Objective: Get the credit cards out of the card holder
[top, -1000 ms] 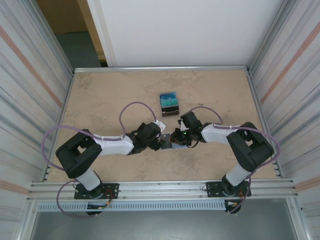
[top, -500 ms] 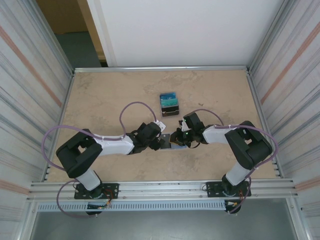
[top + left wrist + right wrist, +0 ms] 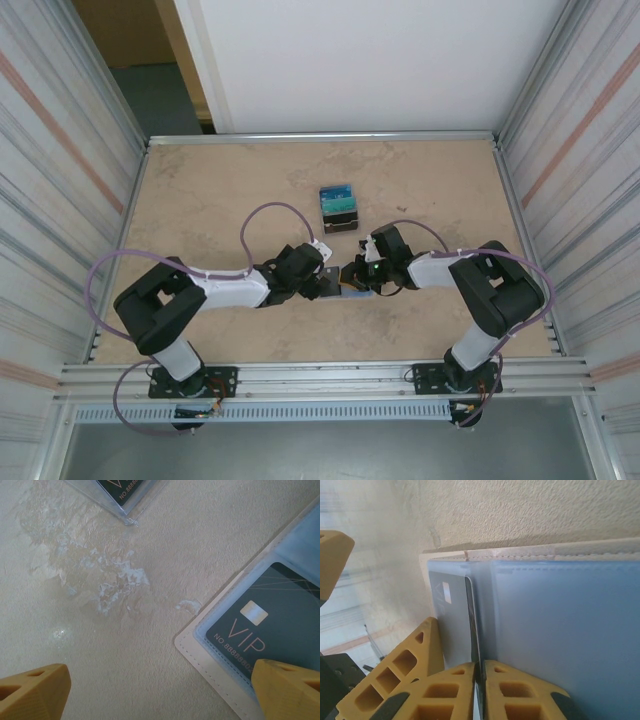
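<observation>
From above, my left gripper point(image 3: 320, 284) and right gripper point(image 3: 350, 276) meet nose to nose over the card holder point(image 3: 334, 291) near the middle of the table point(image 3: 200, 190). A small teal-and-dark object point(image 3: 338, 208) lies apart, farther back.

At my left wrist, the yellow fingers point(image 3: 31, 692) stand wide apart with nothing between them. One tip overlaps the holder's white stitched edge, where a dark credit card point(image 3: 272, 625) marked VIP sits in a clear pocket.

At my right wrist, the fingers point(image 3: 520, 695) are pinched almost together on the card's thin edge, right against the holder's bluish pocket.
</observation>
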